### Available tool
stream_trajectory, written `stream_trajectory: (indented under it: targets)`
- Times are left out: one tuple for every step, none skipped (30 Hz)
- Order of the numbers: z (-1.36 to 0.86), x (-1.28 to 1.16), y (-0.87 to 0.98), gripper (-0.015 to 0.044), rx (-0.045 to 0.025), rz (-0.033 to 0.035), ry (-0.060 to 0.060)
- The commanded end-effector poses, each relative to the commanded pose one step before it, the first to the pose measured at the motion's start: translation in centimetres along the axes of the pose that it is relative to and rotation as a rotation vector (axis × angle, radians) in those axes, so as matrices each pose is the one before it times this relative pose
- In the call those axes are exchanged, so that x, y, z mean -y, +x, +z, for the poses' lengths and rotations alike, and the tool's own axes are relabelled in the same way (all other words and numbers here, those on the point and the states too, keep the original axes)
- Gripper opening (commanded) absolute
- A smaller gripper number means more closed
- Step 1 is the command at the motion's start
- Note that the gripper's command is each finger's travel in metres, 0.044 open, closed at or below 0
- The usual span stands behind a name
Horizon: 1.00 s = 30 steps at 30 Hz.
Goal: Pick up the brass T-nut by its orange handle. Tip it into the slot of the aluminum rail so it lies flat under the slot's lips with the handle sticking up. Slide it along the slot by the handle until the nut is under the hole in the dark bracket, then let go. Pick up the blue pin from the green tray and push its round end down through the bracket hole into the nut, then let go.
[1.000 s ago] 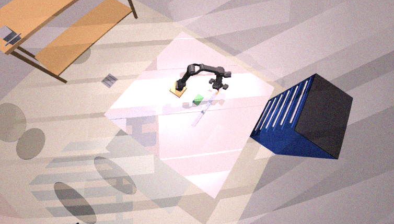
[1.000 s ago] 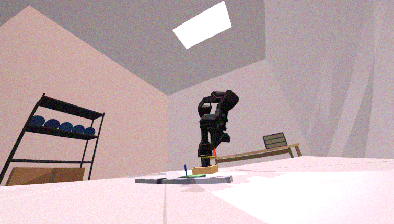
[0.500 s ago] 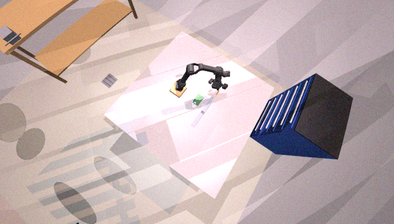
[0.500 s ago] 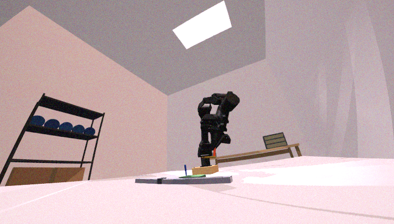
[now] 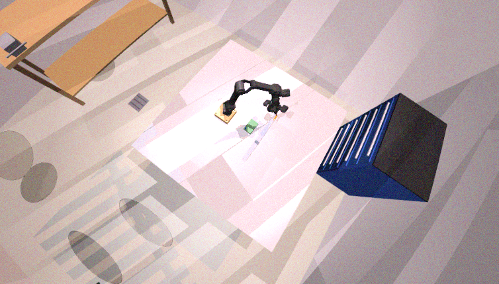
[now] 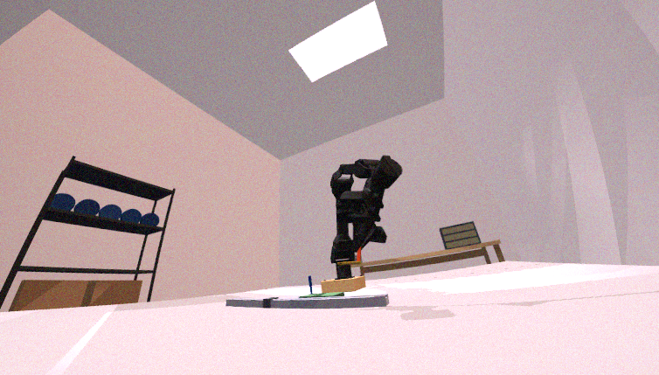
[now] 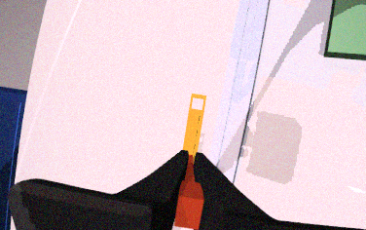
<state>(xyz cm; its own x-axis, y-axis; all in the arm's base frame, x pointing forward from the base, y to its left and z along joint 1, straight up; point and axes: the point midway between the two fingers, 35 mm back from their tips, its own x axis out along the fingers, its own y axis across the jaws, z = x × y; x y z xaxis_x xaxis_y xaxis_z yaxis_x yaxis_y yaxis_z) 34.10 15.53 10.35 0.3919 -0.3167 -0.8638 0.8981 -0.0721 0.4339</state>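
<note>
- The gripper (image 5: 274,112) (image 6: 358,247) (image 7: 192,154) was shut on the orange handle (image 6: 359,254) (image 7: 189,210).
- The gold nut (image 5: 275,117) (image 6: 349,262) (image 7: 195,127) hung under it, up above the rail's end.
- In the wrist view, the rail (image 5: 264,130) (image 6: 311,302) (image 7: 243,63) lay just right, its long way nearly matching the nut's.
- I counted one nut, one rail, one bracket (image 5: 256,142) (image 6: 267,302), one green tray (image 5: 251,125) (image 6: 323,295) (image 7: 347,36), one blue pin (image 6: 310,284).

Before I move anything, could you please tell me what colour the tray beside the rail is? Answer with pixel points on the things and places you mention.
The tray (image 5: 252,124) (image 6: 335,295) (image 7: 348,34) is green, clearest in the wrist view.
</note>
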Motion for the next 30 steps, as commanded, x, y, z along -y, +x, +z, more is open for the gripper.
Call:
stream_trajectory:
  targets:
    - [0.084, 0.012, -0.242, -0.0150, -0.00232, 0.01870, 0.0096]
    - [0.001, 0.023, -0.003, -0.0150, -0.00009, 0.00325, 0.0010]
    - [0.002, 0.023, -0.003, -0.0150, -0.00009, 0.00325, 0.0010]
    - [0.002, 0.023, -0.003, -0.0150, -0.00009, 0.00325, 0.0010]
    - [0.002, 0.023, -0.004, -0.0150, -0.00010, 0.00324, 0.0011]
    - [0.002, 0.023, -0.004, -0.0150, -0.00010, 0.00324, 0.0011]
    - [0.002, 0.023, -0.004, -0.0150, -0.00011, 0.00324, 0.0011]
    - [0.003, 0.023, -0.004, -0.0150, -0.00011, 0.00324, 0.0011]
    - [0.003, 0.023, -0.004, -0.0150, -0.00012, 0.00324, 0.0011]
    - [0.003, 0.024, -0.004, -0.0150, -0.00012, 0.00323, 0.0011]
    - [0.003, 0.024, -0.004, -0.0150, -0.00013, 0.00323, 0.0011]
    - [0.003, 0.024, -0.005, -0.0150, -0.00013, 0.00323, 0.0011]
    - [0.003, 0.024, -0.005, -0.0150, -0.00014, 0.00323, 0.0011]
    - [0.004, 0.024, -0.005, -0.0150, -0.00014, 0.00322, 0.0011]
    - [0.004, 0.024, -0.005, -0.0150, -0.00015, 0.00322, 0.0011]
    - [0.004, 0.024, -0.005, -0.0150, -0.00015, 0.00322, 0.0011]
    - [0.004, 0.024, -0.005, -0.0150, -0.00016, 0.00322, 0.0011]
    - [0.004, 0.024, -0.005, -0.0150, -0.00016, 0.00321, 0.0011]
    - [0.005, 0.024, -0.006, -0.0150, -0.00017, 0.00321, 0.0011]
    - [0.005, 0.024, -0.006, -0.0150, -0.00017, 0.00321, 0.0011]
    - [0.005, 0.024, -0.006, -0.0150, -0.00018, 0.00321, 0.0011]
    - [0.005, 0.024, -0.006, -0.0150, -0.00018, 0.00320, 0.0012]
    - [0.005, 0.025, -0.006, -0.0150, -0.00018, 0.00320, 0.0012]
    - [0.006, 0.025, -0.006, -0.0150, -0.00019, 0.00320, 0.0012]
    - [0.006, 0.025, -0.006, -0.0150, -0.00019, 0.00320, 0.0012]
    - [0.006, 0.025, -0.007, -0.0150, -0.00020, 0.00319, 0.0012]
    - [0.006, 0.025, -0.007, -0.0150, -0.00020, 0.00319, 0.0012]
    - [0.006, 0.025, -0.007, -0.0150, -0.00021, 0.00319, 0.0012]
    - [0.007, 0.025, -0.007, -0.0150, -0.00021, 0.00319, 0.0012]
    - [0.007, 0.025, -0.007, -0.0150, -0.00022, 0.00318, 0.0012]
